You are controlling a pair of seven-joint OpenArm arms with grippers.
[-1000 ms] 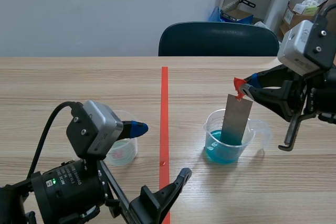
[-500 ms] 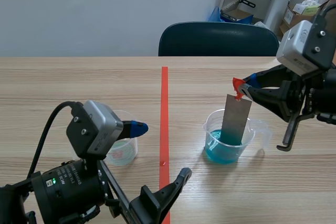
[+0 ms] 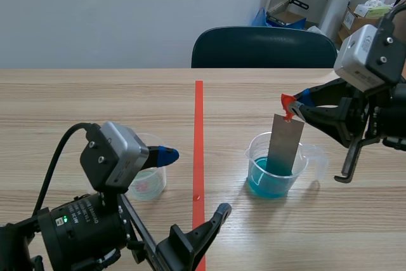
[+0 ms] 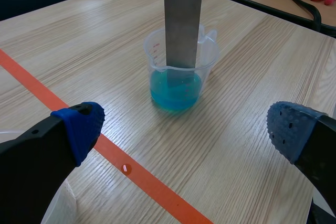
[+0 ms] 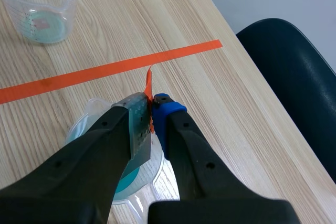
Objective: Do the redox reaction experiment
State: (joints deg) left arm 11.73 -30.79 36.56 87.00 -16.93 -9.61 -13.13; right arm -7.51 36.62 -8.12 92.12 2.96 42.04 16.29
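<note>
Metal strip (image 3: pixel 283 145) long axis near-vertical, foot in blue-solution beaker (image 3: pixel 255 160); your right jaws pinch its orange tag (image 3: pixel 288 101) from the side; left jaws spread, well apart.

left arm's parked low with its tool (image 4: pixel 185 127) spread wide open; right arm comes in raised from the side, tool (image 3: pixel 295 107) tipped slightly downward, fingers pinched tight on the top of the metal strip (image 3: pixel 283 144)
</note>
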